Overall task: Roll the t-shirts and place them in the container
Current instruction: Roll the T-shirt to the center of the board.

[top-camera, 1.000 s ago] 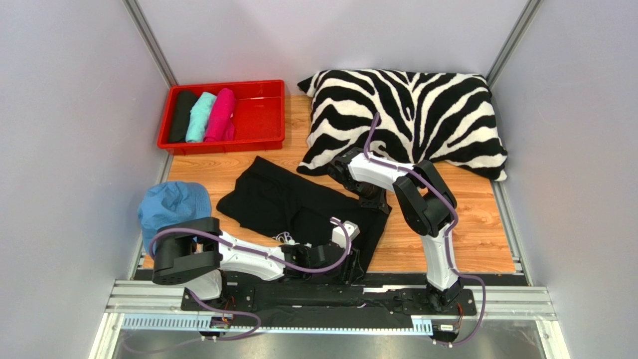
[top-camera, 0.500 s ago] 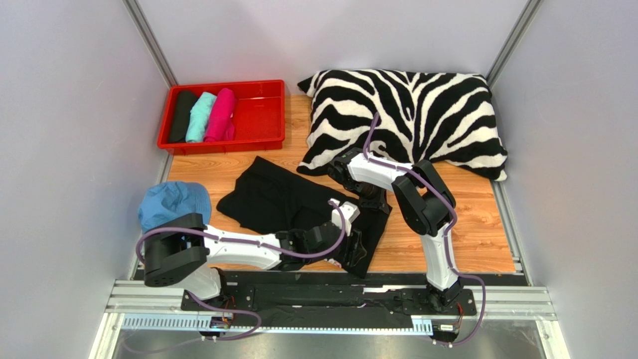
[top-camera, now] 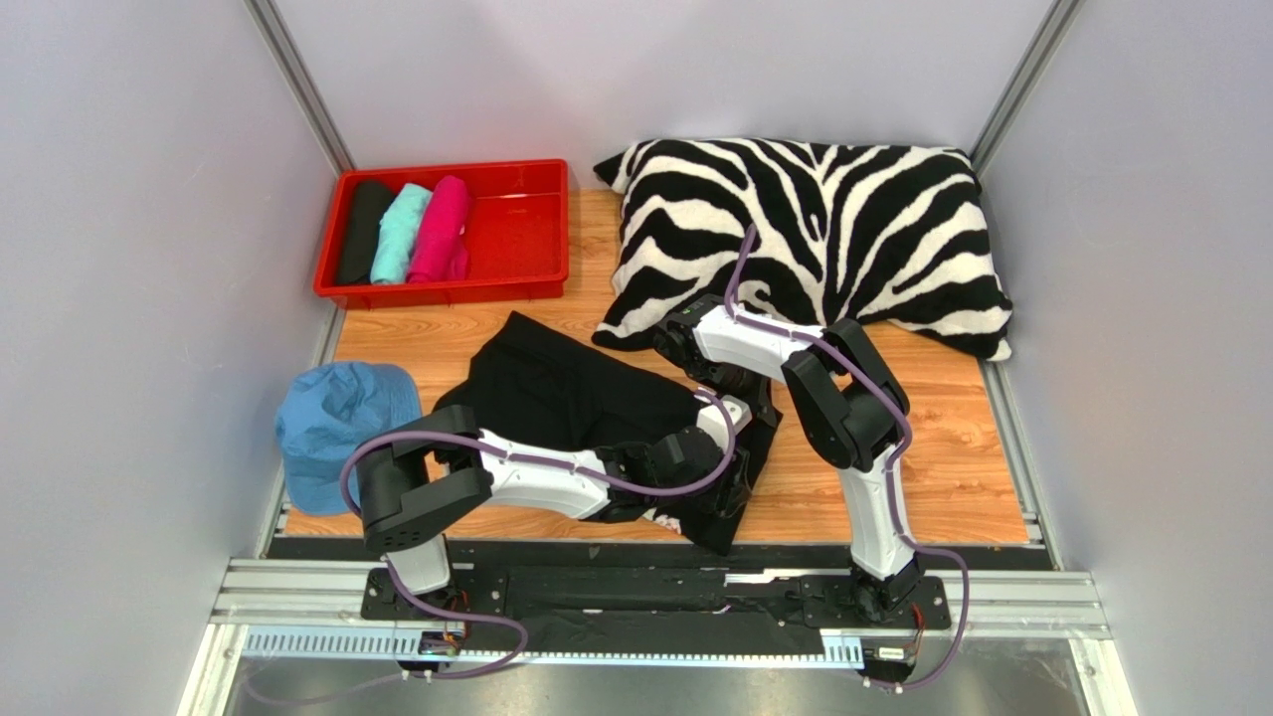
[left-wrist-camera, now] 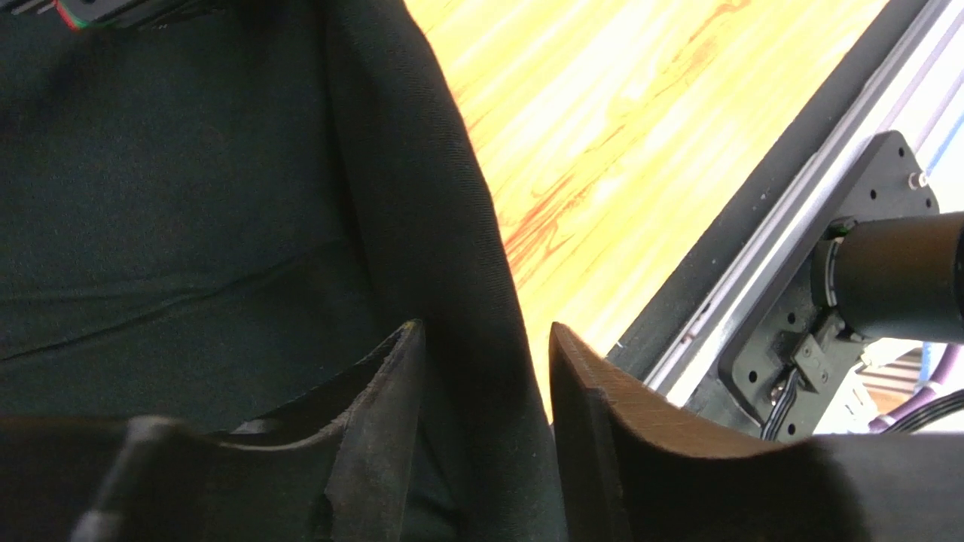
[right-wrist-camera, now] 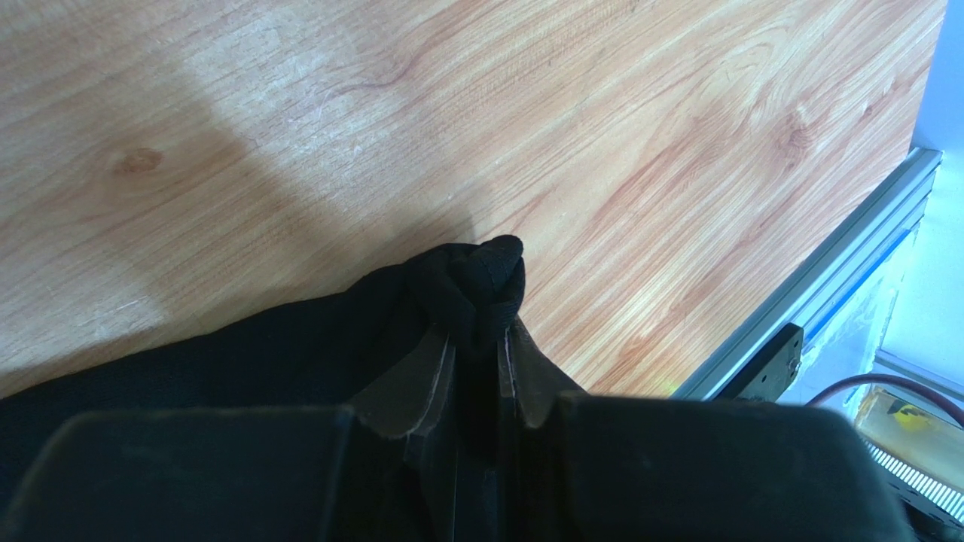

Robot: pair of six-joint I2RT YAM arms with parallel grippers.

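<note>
Right claw is pinched narrow on a bunched corner of the large black t-shirt, over the wooden tabletop. Left claw stands partly apart astride a folded edge of the same shirt; I cannot tell whether it is clamping. A black tee, teal tee and pink tee lie rolled side by side in the red tray. The big shirt lies loosely spread mid-tabletop, near the zebra pillow, with no roll formed. It looks like the one shirt left to do.
</note>
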